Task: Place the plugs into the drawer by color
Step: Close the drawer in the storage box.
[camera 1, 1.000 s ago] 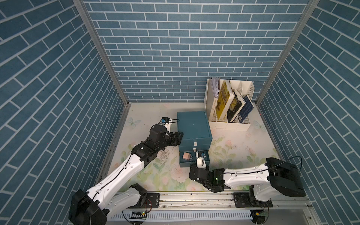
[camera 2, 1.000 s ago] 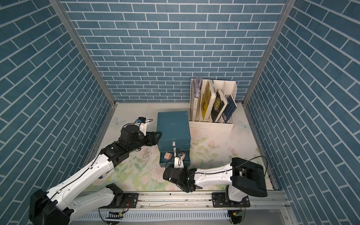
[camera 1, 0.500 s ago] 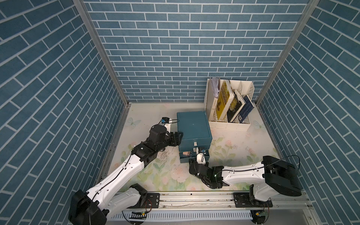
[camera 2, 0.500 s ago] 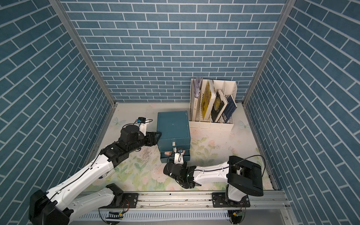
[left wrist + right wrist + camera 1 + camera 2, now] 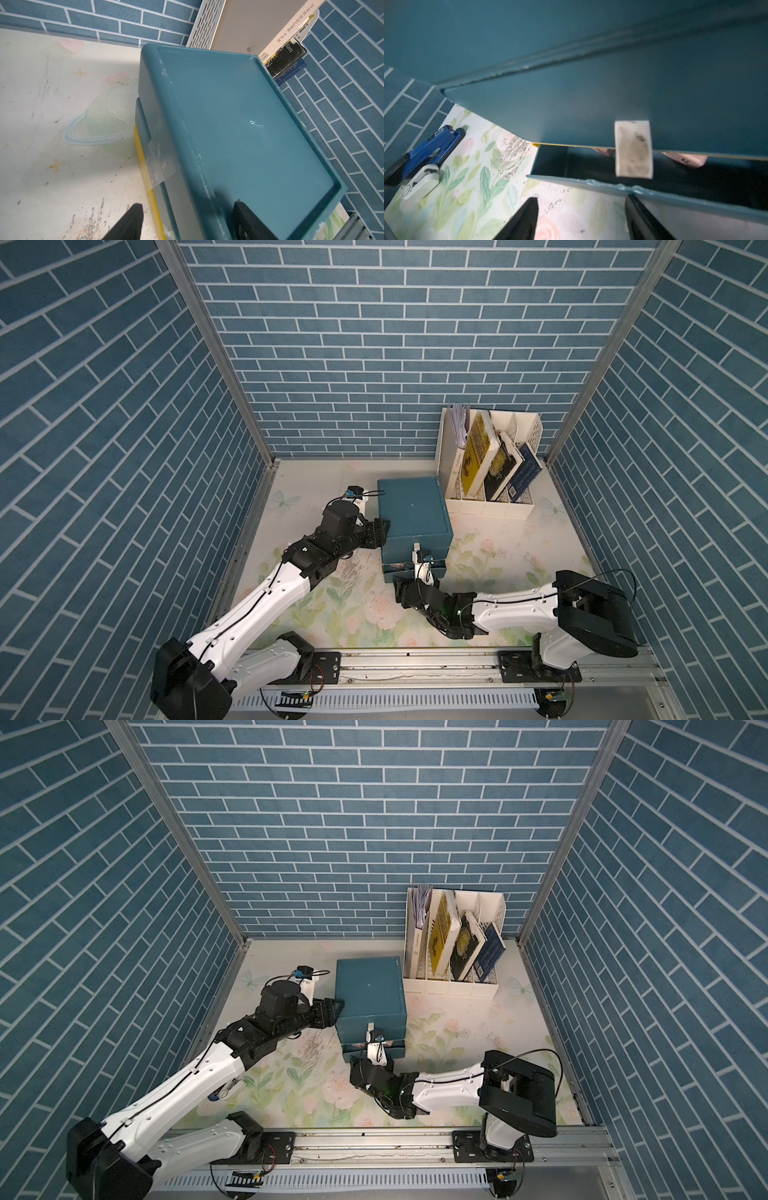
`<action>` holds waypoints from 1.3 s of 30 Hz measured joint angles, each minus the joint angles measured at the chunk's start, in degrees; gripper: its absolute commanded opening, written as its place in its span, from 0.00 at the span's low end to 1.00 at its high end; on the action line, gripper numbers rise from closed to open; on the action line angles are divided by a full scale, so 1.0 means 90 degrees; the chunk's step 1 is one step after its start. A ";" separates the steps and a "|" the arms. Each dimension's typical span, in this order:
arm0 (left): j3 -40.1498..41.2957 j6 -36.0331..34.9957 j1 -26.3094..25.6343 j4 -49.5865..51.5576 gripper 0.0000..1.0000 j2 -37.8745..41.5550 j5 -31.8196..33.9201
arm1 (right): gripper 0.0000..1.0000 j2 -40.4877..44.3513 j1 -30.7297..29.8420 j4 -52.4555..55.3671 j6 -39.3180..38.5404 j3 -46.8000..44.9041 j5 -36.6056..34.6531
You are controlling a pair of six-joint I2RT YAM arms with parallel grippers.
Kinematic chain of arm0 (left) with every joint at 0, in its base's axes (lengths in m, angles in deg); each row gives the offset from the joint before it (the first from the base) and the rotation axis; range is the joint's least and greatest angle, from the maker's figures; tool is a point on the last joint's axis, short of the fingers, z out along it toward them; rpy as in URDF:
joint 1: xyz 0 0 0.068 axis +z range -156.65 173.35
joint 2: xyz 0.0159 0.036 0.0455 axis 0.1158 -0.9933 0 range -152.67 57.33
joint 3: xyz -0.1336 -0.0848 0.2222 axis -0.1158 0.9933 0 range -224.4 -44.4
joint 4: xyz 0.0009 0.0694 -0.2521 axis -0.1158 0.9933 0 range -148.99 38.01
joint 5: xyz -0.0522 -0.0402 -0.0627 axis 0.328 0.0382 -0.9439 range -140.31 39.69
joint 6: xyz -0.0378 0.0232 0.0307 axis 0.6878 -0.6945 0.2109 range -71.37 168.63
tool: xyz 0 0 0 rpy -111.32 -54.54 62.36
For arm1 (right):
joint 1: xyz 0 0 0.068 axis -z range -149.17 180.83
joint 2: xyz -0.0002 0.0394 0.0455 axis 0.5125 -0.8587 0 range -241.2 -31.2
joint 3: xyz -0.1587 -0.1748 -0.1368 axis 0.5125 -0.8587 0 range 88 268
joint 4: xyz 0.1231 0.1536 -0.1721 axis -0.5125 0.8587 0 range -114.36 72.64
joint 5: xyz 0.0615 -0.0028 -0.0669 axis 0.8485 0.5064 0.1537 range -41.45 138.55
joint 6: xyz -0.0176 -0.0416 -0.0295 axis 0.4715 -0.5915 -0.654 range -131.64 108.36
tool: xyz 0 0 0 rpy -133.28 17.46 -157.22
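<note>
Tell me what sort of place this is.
Probably a robot test cell dressed up as a study corner. It has brick-print wall panels, two robot arms mounted on a metal rail, and a book rack beside a drawer chest on a flowered tabletop.

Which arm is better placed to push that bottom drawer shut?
Right: the right gripper, open, sits just in front of the ajar bottom drawer; the left gripper is beside the chest.

The drawer (image 5: 413,510) stands on the flowered table (image 5: 498,556), right against the left fingers (image 5: 382,529). Its lowest tray juts slightly toward the right fingers (image 5: 400,587), just short of them.
</note>
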 measured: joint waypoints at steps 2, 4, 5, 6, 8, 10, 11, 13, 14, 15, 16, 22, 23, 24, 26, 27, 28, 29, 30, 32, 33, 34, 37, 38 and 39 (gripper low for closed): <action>-0.0090 0.0002 0.0000 0.0049 0.74 -0.0092 -0.0002 | 0.83 0.0092 -0.0012 -0.0041 -0.0010 -0.0160 0.0012; -0.0158 0.0005 0.0000 0.0061 0.74 -0.0177 -0.0005 | 0.85 0.0257 -0.0044 -0.0073 -0.0012 -0.0379 0.0032; -0.0182 0.0007 0.0000 0.0061 0.74 -0.0211 -0.0005 | 0.86 0.0347 -0.0056 -0.0075 -0.0007 -0.0481 0.0036; -0.0197 0.0012 0.0000 0.0056 0.74 -0.0238 -0.0005 | 0.86 0.0425 -0.0075 -0.0075 -0.0005 -0.0559 0.0039; -0.0216 0.0012 0.0000 0.0056 0.74 -0.0265 -0.0005 | 0.87 0.0554 -0.0138 -0.0075 -0.0005 -0.0668 0.0044; -0.0240 0.0015 0.0000 0.0053 0.74 -0.0301 -0.0005 | 0.89 0.0707 -0.0211 -0.0092 0.0005 -0.0780 0.0053; -0.0253 0.0017 0.0000 0.0051 0.74 -0.0321 -0.0005 | 0.90 0.0763 -0.0223 -0.0119 0.0017 -0.0833 0.0056; -0.0274 0.0022 0.0000 0.0029 0.74 -0.0359 -0.0005 | 0.90 0.0818 -0.0243 -0.0214 0.0034 -0.0950 0.0100; -0.0279 0.0024 0.0000 0.0022 0.74 -0.0372 -0.0005 | 0.91 0.0816 -0.0238 -0.0296 0.0032 -0.1001 0.0119; -0.0279 0.0032 0.0000 0.0010 0.74 -0.0386 -0.0007 | 0.91 0.0799 -0.0226 -0.0403 0.0024 -0.1066 0.0155; -0.0279 0.0034 0.0000 0.0002 0.74 -0.0393 -0.0007 | 0.91 0.0767 -0.0214 -0.0517 0.0012 -0.1107 0.0192; -0.0279 0.0036 0.0000 -0.0041 0.73 -0.0413 -0.0027 | 0.90 0.0321 -0.0177 -0.1047 -0.0345 -0.1107 0.0376; -0.0277 0.0036 0.0000 -0.0044 0.73 -0.0413 -0.0027 | 0.90 0.0282 -0.0168 -0.1071 -0.0423 -0.1083 0.0376; -0.0274 0.0036 0.0000 -0.0044 0.73 -0.0413 -0.0027 | 0.90 0.0240 -0.0153 -0.1088 -0.0498 -0.1042 0.0367; -0.0245 0.0036 0.0000 -0.0087 0.73 -0.0408 -0.0027 | 0.90 0.0146 -0.0143 -0.1103 -0.0651 -0.0918 0.0325; -0.0226 0.0036 0.0000 -0.0117 0.73 -0.0403 -0.0029 | 0.90 0.0070 -0.0131 -0.1124 -0.0755 -0.0828 0.0294; -0.0214 0.0036 0.0000 -0.0131 0.73 -0.0398 -0.0027 | 0.90 0.0002 -0.0124 -0.1144 -0.0826 -0.0758 0.0265; -0.0202 0.0034 0.0000 -0.0143 0.73 -0.0393 -0.0027 | 0.90 -0.0104 -0.0114 -0.1168 -0.0940 -0.0658 0.0231; -0.0187 0.0032 0.0000 -0.0165 0.72 -0.0389 -0.0027 | 0.90 -0.0204 -0.0104 -0.1188 -0.1027 -0.0578 0.0204; -0.0158 0.0029 0.0000 -0.0202 0.72 -0.0376 -0.0027 | 0.90 -0.0389 -0.0095 -0.1197 -0.1209 -0.0435 0.0138; -0.0148 0.0027 0.0000 -0.0216 0.72 -0.0369 -0.0024 | 0.90 -0.0488 -0.0083 -0.1217 -0.1321 -0.0372 0.0090; -0.0136 0.0022 0.0000 -0.0231 0.72 -0.0362 -0.0022 | 0.90 -0.0549 -0.0078 -0.1224 -0.1392 -0.0333 0.0053; -0.0119 -0.0005 0.0000 -0.0233 0.72 -0.0335 -0.0005 | 0.90 -0.0709 -0.0053 -0.1243 -0.1639 -0.0221 -0.0083; -0.0117 -0.0015 0.0000 -0.0228 0.72 -0.0323 0.0002 | 0.90 -0.0758 -0.0039 -0.1243 -0.1715 -0.0172 -0.0146; -0.0102 -0.0019 0.0000 -0.0228 0.72 -0.0308 0.0005 | 0.90 -0.0792 -0.0032 -0.1243 -0.1792 -0.0124 -0.0197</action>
